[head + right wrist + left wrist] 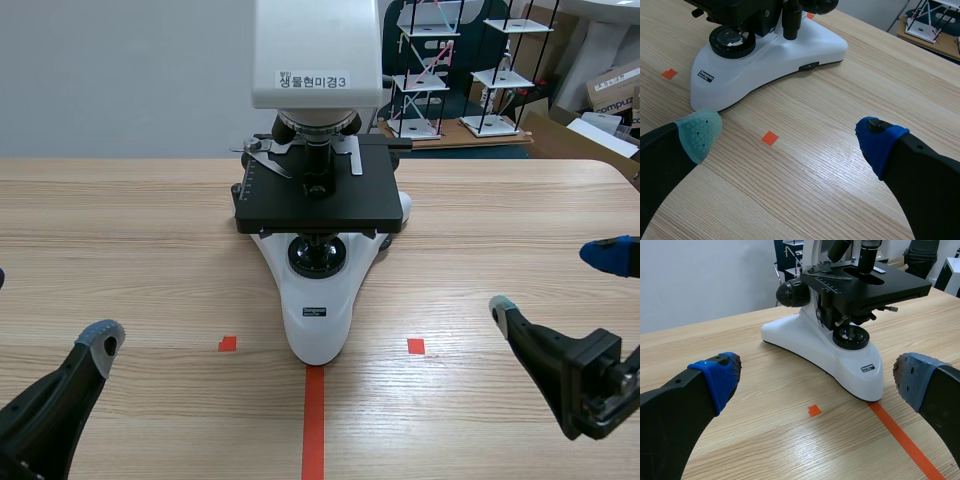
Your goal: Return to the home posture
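The left claw [815,377] gapes wide and holds nothing, low at the scene's lower left. The right claw [789,135] is just as wide and empty at the lower right. Both stand well apart from the microscope [318,210], centre frame on the table [120,230]. The arms look at or near home.

Bright, even light falls from above. In the scene view the pale wooden table [120,230] is evenly lit, with a soft, narrow shadow hugging the white microscope [318,310] base at centre and deeper shade under its stage [315,205]. At lower right, the right gripper [550,280] reads matte, near-black.
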